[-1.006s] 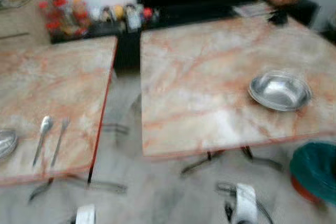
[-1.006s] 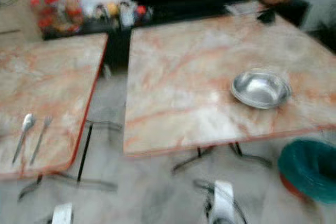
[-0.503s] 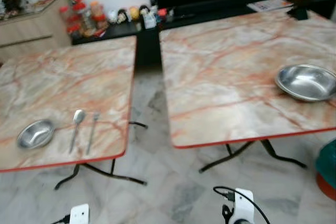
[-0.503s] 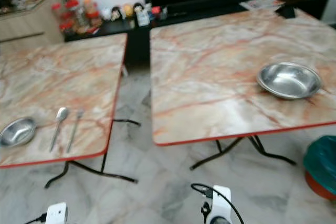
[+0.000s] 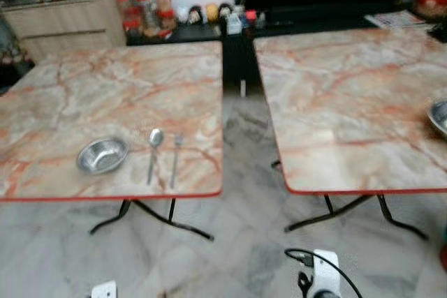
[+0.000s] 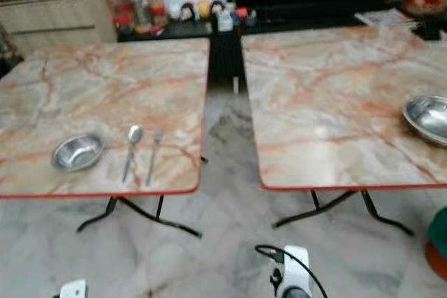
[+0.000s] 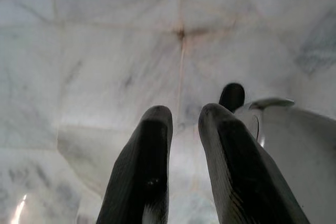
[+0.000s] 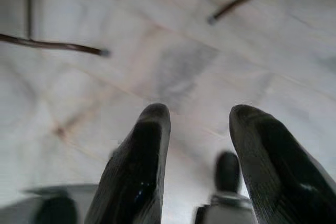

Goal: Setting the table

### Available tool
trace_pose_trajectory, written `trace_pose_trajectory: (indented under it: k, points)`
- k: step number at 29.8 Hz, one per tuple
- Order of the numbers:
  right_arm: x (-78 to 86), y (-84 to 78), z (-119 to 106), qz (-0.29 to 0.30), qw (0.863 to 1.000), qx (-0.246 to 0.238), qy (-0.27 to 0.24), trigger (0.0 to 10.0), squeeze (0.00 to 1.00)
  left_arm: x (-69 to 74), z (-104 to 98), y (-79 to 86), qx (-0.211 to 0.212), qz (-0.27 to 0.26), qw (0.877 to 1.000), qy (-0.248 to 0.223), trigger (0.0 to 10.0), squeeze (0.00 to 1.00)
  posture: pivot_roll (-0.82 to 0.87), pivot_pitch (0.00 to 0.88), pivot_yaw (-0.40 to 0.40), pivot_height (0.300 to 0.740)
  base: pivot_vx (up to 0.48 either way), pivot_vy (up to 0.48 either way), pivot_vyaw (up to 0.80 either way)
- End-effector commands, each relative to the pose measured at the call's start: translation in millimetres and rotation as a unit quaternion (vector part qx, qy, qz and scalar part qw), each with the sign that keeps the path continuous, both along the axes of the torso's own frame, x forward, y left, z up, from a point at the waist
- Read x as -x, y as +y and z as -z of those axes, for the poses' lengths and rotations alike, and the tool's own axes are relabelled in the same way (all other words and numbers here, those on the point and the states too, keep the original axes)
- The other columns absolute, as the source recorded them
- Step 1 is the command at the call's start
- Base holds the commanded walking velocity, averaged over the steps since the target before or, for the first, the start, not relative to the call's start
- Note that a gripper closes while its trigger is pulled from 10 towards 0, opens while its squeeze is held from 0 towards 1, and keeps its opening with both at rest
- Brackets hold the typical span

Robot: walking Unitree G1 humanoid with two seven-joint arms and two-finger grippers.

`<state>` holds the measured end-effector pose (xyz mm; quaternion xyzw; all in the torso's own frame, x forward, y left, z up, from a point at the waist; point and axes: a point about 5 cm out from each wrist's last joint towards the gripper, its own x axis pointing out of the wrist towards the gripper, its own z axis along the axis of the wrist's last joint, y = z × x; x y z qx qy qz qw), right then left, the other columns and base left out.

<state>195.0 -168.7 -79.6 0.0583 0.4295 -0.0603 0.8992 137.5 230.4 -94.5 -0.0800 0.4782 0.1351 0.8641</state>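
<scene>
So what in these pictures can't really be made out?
- Bowl on the right table: cut off by the picture's edge in the left eye view.
- Bottles and figurines on the far shelf: too small and blurred to identify.
- Orange object on the floor: mostly cut off by the edge in the right eye view.
- Fork beside the spoon: prongs too blurred to count.

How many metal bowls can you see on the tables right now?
2. A small round steel bowl sits on the left marble table beside the spoon; a larger steel bowl sits at the right table's far right, cut off by the frame.
</scene>
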Motion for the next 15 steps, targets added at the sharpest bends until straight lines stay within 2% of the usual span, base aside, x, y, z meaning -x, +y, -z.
trace_pose_trajectory:
  k: [1,4,15]
  points:
    - [3.9,-3.8,2,0.006,1.000,0.002,0.009,10.0,0.00,-6.5,-2,0.1,0.000,-0.009,1.000,-0.011,10.0,0.00,0.12,0.000,0.072,0.740,0.000,0.334,0.00]
    - [-2.2,-1.3,-1,0.012,1.000,-0.004,-0.003,10.0,0.00,-11.5,-4,0.5,0.000,-0.006,1.000,-0.014,10.0,0.00,0.10,0.000,0.080,0.740,0.000,0.329,0.00]
    - [1.2,-4.2,0,0.020,1.000,-0.004,-0.001,10.0,0.00,-19.2,-7,1.6,-0.002,0.000,1.000,-0.021,10.0,0.00,0.09,0.000,0.087,0.740,0.000,0.333,0.00]
